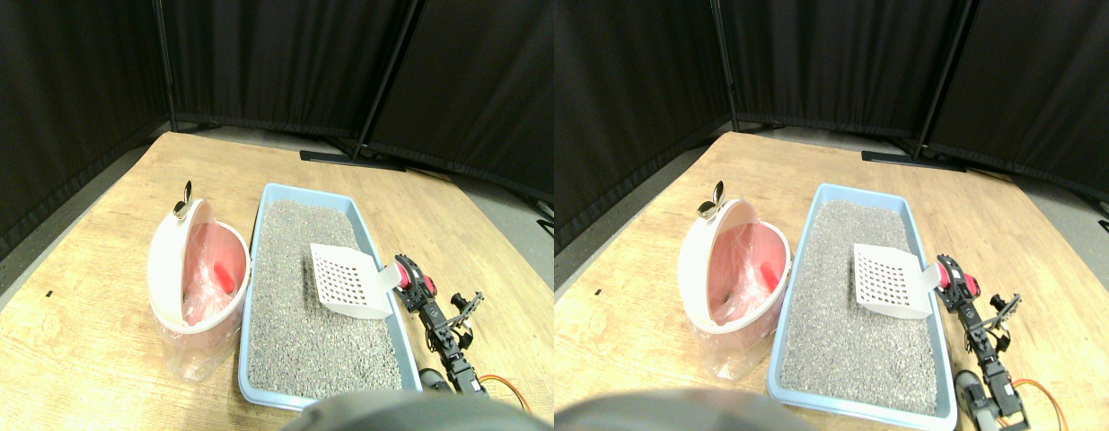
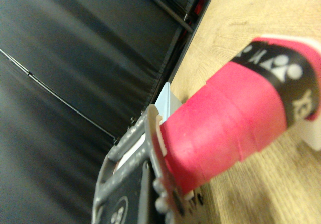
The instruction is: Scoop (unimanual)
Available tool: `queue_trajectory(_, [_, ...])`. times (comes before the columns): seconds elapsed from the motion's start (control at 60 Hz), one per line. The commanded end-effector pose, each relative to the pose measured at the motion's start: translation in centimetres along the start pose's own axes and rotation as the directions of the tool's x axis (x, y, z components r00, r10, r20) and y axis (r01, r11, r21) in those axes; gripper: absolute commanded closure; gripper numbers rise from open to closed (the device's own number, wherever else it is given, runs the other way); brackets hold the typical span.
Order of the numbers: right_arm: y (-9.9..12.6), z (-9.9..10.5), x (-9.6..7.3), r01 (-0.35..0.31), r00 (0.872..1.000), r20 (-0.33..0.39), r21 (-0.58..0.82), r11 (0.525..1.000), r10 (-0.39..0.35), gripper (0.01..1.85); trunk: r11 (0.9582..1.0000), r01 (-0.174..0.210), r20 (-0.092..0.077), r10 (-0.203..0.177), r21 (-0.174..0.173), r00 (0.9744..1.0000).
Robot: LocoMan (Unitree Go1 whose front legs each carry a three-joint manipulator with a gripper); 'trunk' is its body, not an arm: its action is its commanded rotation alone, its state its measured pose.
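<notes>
A white slotted scoop [image 1: 343, 280] lies tilted over the grey litter [image 1: 312, 332] in the blue tray [image 1: 250, 269], toward the tray's right side. Its red-wrapped handle [image 1: 401, 272] sticks out over the tray's right rim. My right gripper [image 1: 416, 283] is shut on that handle, just outside the rim. In the wrist view the red handle [image 2: 225, 118] fills the middle, pressed against the dark jaw frame, with a corner of the blue tray [image 2: 167, 99] behind it.
A white and pink bin [image 1: 172, 260] with a plastic liner stands against the tray's left side, tipped open toward it, with a red thing [image 1: 224, 275] inside. Everything stands on a wooden board [image 1: 96, 323]. Black curtains [image 1: 276, 63] close off the back.
</notes>
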Motion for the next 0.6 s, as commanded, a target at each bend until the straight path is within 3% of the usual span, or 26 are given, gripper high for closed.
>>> queue_trajectory(0.017, [-1.5, -0.8, -0.5, 0.128, 0.991, -0.022, -0.035, 0.991, -0.129, 1.81, 0.9998, 0.016, 0.005, -0.016, -0.014, 0.9999])
queue_trajectory(0.05, [-1.6, -0.9, -0.6, 0.146, 0.989, -0.033, -0.04, 0.988, -0.148, 1.81, 0.9998, 0.016, 0.005, -0.016, -0.014, 0.9999])
queue_trajectory(0.067, [-1.6, -0.9, -0.9, 0.182, 0.981, -0.06, -0.045, 0.982, -0.184, 1.81, 0.9998, 0.016, 0.005, -0.016, -0.014, 0.9999])
queue_trajectory(0.117, [-1.4, -0.7, -1.1, 0.212, 0.972, -0.087, -0.064, 0.975, -0.218, 1.67, 0.9998, 0.018, 0.002, -0.018, -0.011, 0.9998])
queue_trajectory(0.133, [-1.0, -0.1, -1.5, 0.269, 0.951, -0.138, -0.079, 0.96, -0.277, 1.31, 0.9998, 0.018, 0.002, -0.018, -0.011, 0.9998])
queue_trajectory(0.15, [-1.0, -0.1, -1.5, 0.269, 0.951, -0.138, -0.079, 0.96, -0.277, 1.31, 0.9998, 0.018, 0.002, -0.018, -0.011, 0.9998])
queue_trajectory(0.167, [-0.8, 0.1, -1.7, 0.281, 0.943, -0.16, -0.091, 0.955, -0.292, 1.16, 0.9998, 0.018, 0.002, -0.018, -0.011, 0.9998])
queue_trajectory(0.2, [-0.7, 0.3, -1.8, 0.282, 0.94, -0.17, -0.097, 0.955, -0.295, 1.09, 0.9998, 0.018, 0.002, -0.018, -0.011, 0.9998])
queue_trajectory(0.233, [-0.2, 1.0, -2.2, 0.29, 0.927, -0.218, -0.093, 0.953, -0.303, 0.8, 0.9997, 0.023, 0.004, -0.023, -0.009, 0.9997])
queue_trajectory(0.283, [0.4, 1.7, -2.8, 0.276, 0.931, -0.221, -0.097, 0.956, -0.291, 0.64, 0.9996, 0.027, 0.002, -0.027, -0.006, 0.9996])
queue_trajectory(0.333, [0.4, 1.7, -2.8, 0.276, 0.931, -0.221, -0.097, 0.956, -0.291, 0.64, 0.9996, 0.027, 0.002, -0.027, -0.006, 0.9996])
queue_trajectory(0.383, [0.8, 2.2, -3.2, 0.232, 0.95, -0.184, -0.119, 0.965, -0.251, 0.59, 0.9996, 0.03, 0.003, -0.03, -0.005, 0.9996])
queue_trajectory(0.517, [1.1, 2.7, -3.6, 0.181, 0.969, -0.146, -0.139, 0.974, -0.201, 0.58, 0.9994, 0.036, 0.001, -0.036, -0.002, 0.9994])
queue_trajectory(0.6, [1.6, 3.4, -4.0, 0.179, 0.97, -0.135, -0.165, 0.97, -0.202, 0.61, 0.999, 0.044, 0.001, -0.044, 0.003, 0.999])
